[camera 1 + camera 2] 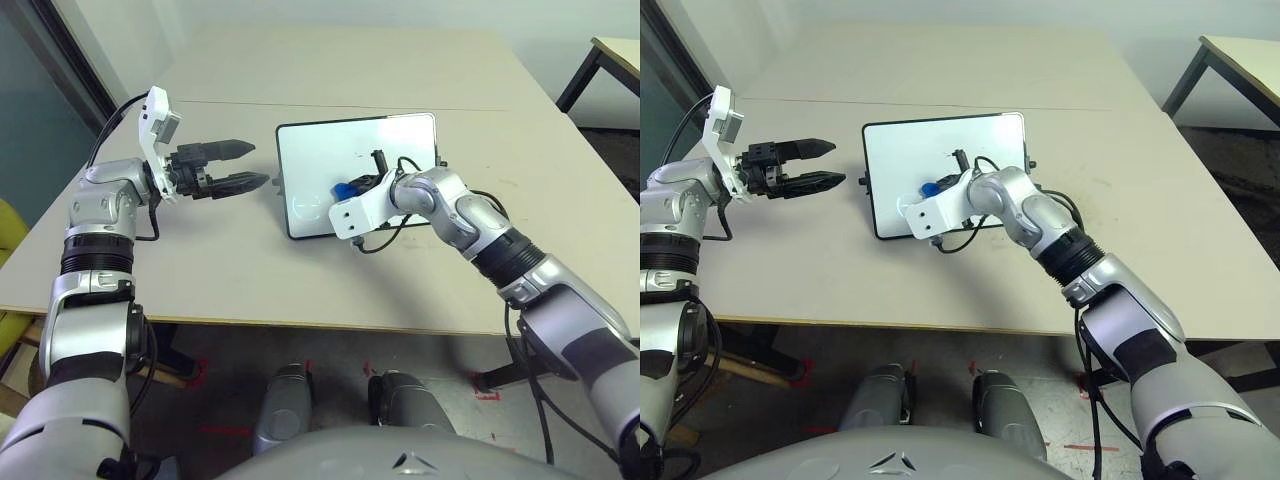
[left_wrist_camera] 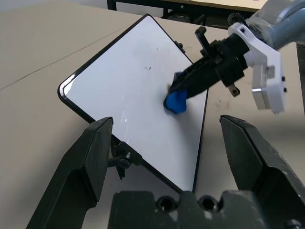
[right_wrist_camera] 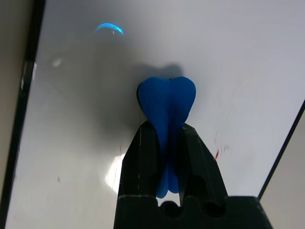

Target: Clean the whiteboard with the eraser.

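Right gripper (image 3: 167, 138) pinches blue eraser (image 3: 167, 102) | squashed against whiteboard (image 3: 86, 119)

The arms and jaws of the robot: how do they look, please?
Both arms are silver with black ribbed bands and loose black cables. Each wrist carries a white camera bracket. The left gripper and right gripper each have two black tapered fingers.
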Motion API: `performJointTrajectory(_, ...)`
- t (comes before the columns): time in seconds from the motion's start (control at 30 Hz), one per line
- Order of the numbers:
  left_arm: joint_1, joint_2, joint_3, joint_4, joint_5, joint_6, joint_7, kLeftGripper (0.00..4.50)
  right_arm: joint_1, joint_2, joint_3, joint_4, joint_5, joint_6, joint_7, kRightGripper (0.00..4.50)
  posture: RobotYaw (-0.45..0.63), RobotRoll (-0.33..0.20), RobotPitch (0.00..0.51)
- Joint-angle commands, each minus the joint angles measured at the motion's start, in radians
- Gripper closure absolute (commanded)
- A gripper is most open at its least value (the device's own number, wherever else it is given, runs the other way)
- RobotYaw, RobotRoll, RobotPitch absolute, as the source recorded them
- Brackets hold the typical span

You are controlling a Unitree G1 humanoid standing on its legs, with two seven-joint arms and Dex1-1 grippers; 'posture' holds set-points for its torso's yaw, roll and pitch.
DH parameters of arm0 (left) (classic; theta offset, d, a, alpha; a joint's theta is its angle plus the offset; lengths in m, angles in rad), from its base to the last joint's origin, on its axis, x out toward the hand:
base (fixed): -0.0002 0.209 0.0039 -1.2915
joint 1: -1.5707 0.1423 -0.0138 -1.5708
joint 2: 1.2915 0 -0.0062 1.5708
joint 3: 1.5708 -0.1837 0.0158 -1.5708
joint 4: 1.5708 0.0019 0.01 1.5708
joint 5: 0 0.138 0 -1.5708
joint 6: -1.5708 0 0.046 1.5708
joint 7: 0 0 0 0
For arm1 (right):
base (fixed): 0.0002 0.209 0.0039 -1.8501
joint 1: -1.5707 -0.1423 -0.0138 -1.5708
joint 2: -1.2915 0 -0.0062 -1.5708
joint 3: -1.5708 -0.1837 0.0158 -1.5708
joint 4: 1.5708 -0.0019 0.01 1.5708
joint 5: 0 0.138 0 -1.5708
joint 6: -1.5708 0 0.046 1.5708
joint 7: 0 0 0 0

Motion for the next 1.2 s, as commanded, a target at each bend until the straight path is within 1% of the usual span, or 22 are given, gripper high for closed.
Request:
performJointTrajectory(0.03, -0.01, -0.004, -0.01, 0.006, 0.008, -0.004, -0.001, 0.0, 0.01, -0.046, -0.039, 0.039, 0.005, 0.017, -0.004, 4.15, 0.17, 0.0, 0.025)
performJointTrajectory(0.4, -0.001, -0.002, -0.006, 0.007, 0.007, -0.003, 0.003, 0.0, 0.015, -0.157, -0.1, 0.068, 0.024, 0.011, -0.022, 4.15, 0.16, 0.0, 0.032)
performJointTrajectory(0.47, 0.004, 0.001, -0.003, 0.007, 0.006, -0.002, 0.004, 0.0, 0.023, -0.171, -0.123, 0.06, 0.052, 0.019, -0.011, 4.15, 0.17, 0.0, 0.034)
performJointTrajectory(0.57, 0.012, 0.007, 0.003, 0.006, 0.006, -0.002, 0.01, 0.0, 0.051, -0.167, -0.193, 0.019, 0.15, 0.069, 0.04, 4.15, 0.17, 0.0, 0.037)
performJointTrajectory(0.67, 0.023, 0.017, 0.013, 0.013, 0.006, -0.005, 0.023, 0.0, 0.095, -0.136, -0.328, -0.072, 0.323, 0.23, 0.124, 4.15, 0.17, 0.0, 0.037)
performJointTrajectory(0.73, 0.031, 0.024, 0.017, 0.013, 0.004, -0.005, 0.024, 0.0, 0.12, -0.125, -0.407, -0.13, 0.403, 0.367, 0.151, 4.15, 0.17, 0.0, 0.042)
performJointTrajectory(0.87, 0.044, 0.032, 0.024, 0.006, -0.001, -0.002, 0.024, 0.0, 0.171, -0.14, -0.536, -0.244, 0.513, 0.69, 0.179, 4.15, 0.17, 0.0, 0.045)
performJointTrajectory(0.93, 0.046, 0.033, 0.026, 0.007, -0.001, -0.002, 0.025, 0.0, 0.185, -0.154, -0.581, -0.281, 0.553, 0.863, 0.177, 4.15, 0.17, 0.0, 0.046)
performJointTrajectory(1.0, 0.047, 0.032, 0.026, 0.007, -0.001, -0.003, 0.026, 0.0, 0.189, -0.166, -0.618, -0.277, 0.582, 1.024, 0.153, 4.15, 0.17, 0.0, 0.046)
performJointTrajectory(1.07, 0.045, 0.03, 0.025, 0.011, 0.0, -0.004, 0.027, 0.0, 0.185, -0.165, -0.66, -0.238, 0.613, 1.139, 0.113, 4.15, 0.16, 0.0, 0.048)
performJointTrajectory(1.2, 0.041, 0.023, 0.022, 0.014, 0.001, -0.006, 0.029, 0.0, 0.179, -0.155, -0.718, -0.127, 0.656, 1.238, 0.021, 4.15, 0.16, 0.0, 0.049)
